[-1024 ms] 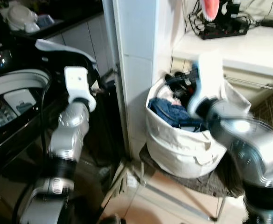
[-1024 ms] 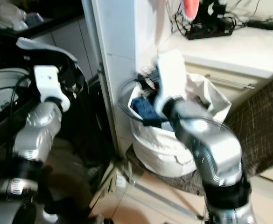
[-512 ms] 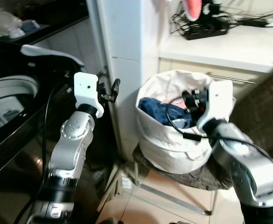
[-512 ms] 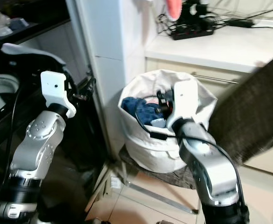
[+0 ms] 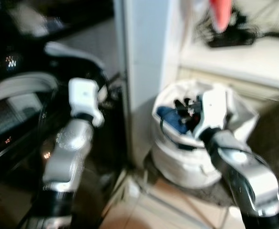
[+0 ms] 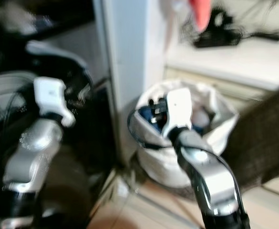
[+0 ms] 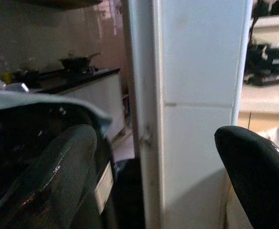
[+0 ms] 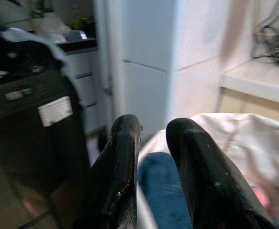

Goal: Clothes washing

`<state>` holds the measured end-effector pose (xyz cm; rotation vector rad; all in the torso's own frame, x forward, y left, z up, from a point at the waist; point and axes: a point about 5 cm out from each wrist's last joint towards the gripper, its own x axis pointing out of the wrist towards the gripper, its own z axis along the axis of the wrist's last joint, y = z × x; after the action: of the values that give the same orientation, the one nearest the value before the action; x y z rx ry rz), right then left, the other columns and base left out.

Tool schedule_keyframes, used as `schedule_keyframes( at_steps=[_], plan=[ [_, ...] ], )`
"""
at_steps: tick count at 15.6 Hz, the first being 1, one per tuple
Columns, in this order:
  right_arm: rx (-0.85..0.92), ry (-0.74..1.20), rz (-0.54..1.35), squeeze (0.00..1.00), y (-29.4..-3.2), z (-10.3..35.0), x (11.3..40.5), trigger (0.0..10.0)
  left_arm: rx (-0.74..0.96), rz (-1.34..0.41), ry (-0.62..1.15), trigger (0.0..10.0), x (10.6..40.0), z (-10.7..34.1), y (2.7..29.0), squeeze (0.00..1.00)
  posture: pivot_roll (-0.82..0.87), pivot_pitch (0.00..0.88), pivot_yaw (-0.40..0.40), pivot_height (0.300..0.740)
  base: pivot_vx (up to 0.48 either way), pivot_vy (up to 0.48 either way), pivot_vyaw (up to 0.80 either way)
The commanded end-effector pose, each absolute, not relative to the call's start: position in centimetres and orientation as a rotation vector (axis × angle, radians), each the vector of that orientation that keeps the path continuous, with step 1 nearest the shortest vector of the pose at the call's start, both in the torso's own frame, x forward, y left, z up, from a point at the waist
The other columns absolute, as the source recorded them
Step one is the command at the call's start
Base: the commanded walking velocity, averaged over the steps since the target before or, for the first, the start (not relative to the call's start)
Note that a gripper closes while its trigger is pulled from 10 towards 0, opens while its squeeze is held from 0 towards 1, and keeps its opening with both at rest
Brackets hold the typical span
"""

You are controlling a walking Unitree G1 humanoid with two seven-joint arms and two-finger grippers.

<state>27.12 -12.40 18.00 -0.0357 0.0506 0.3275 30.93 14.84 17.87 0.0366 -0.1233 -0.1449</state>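
Note:
A white fabric laundry basket (image 5: pixel 191 157) stands on a low stool beside a white tiled pillar (image 5: pixel 144 62). Blue clothing (image 5: pixel 167 114) and something pink lie inside it. My right gripper (image 5: pixel 184 106) hangs just over the basket's mouth, above the blue clothing (image 8: pixel 160 191). In the right wrist view its fingers (image 8: pixel 125 157) stand close together with nothing between them. My left gripper (image 5: pixel 108 90) is raised in front of the dark washing machine (image 5: pixel 15 109), left of the pillar. The left wrist view shows its fingers (image 7: pixel 58 176) wide apart and empty. Both eye views are blurred.
A pale counter (image 5: pixel 239 59) behind the basket carries a black power strip with cables (image 5: pixel 230 38), and something pink-red hangs above it (image 5: pixel 221 14). A grey edge runs along the washing machine's top. Beige floor tiles (image 5: pixel 144 210) show below.
The camera has shifted and the picture has blurred. My right gripper has moved a little but is still over the basket's mouth, above the blue clothing. The left arm stays raised by the machine.

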Motion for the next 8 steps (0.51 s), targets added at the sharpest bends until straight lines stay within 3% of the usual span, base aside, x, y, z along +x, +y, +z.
schedule_keyframes(
  at_steps=[1,3,8],
  plan=[
    [-0.042,0.055,0.303,0.00,-13.1,17.9,27.2,10.0,0.032,-0.173,-0.124,10.0,30.8,18.0,13.9,0.00,-0.03,0.000,0.047,0.740,0.356,0.000,0.00],
    [-0.032,0.061,0.304,0.00,-13.1,17.7,27.1,10.0,0.026,-0.177,-0.115,10.0,30.6,17.8,13.7,0.00,-0.03,0.000,0.036,0.740,0.356,0.000,0.00],
    [-0.048,0.111,0.266,0.00,-14.2,17.0,27.0,10.0,0.076,-0.191,-0.045,10.0,30.1,16.0,13.8,0.00,-0.03,0.000,0.026,0.740,0.000,0.000,0.00]
  ],
)
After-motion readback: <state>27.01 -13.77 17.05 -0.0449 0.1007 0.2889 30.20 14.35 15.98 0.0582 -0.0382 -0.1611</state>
